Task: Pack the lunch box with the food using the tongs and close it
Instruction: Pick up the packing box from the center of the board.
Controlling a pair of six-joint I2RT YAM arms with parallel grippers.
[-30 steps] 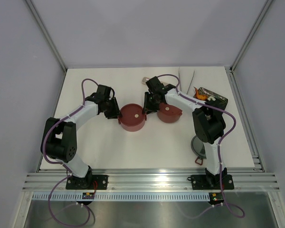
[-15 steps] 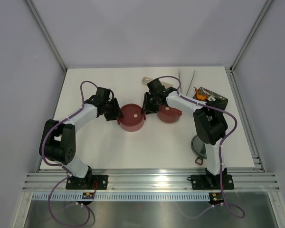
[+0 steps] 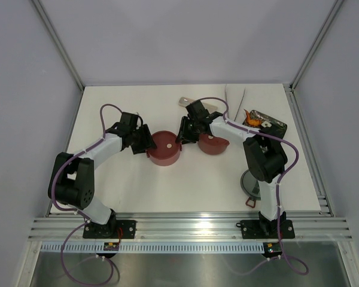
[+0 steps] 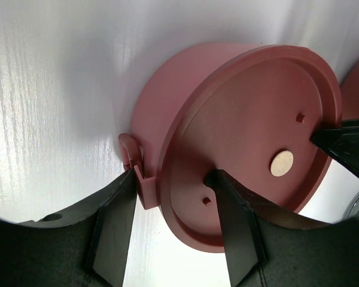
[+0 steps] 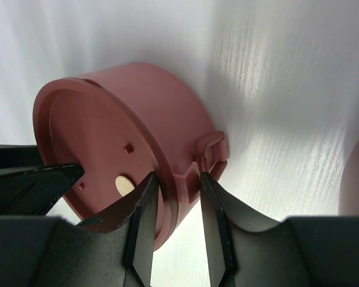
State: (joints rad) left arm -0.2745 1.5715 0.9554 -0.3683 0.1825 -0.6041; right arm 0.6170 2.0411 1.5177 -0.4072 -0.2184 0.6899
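Top external: lidded bowl (image 3: 165, 147) is straddled by left gripper (image 3: 146, 142), parted, and right gripper (image 3: 180, 135), narrow, grip untellable; snagged lugs (image 5: 208, 154) could tip it.

This is a robotics lab test cell. The white table (image 3: 125, 185) is walled on three sides by plain pale panels (image 3: 185, 36) set in aluminium frame posts (image 3: 60, 45). Along its near edge runs a slotted aluminium rail (image 3: 191, 226). A left arm (image 3: 105, 144) and a right arm (image 3: 263, 158) are bolted there, trailing purple cables (image 3: 103, 110).
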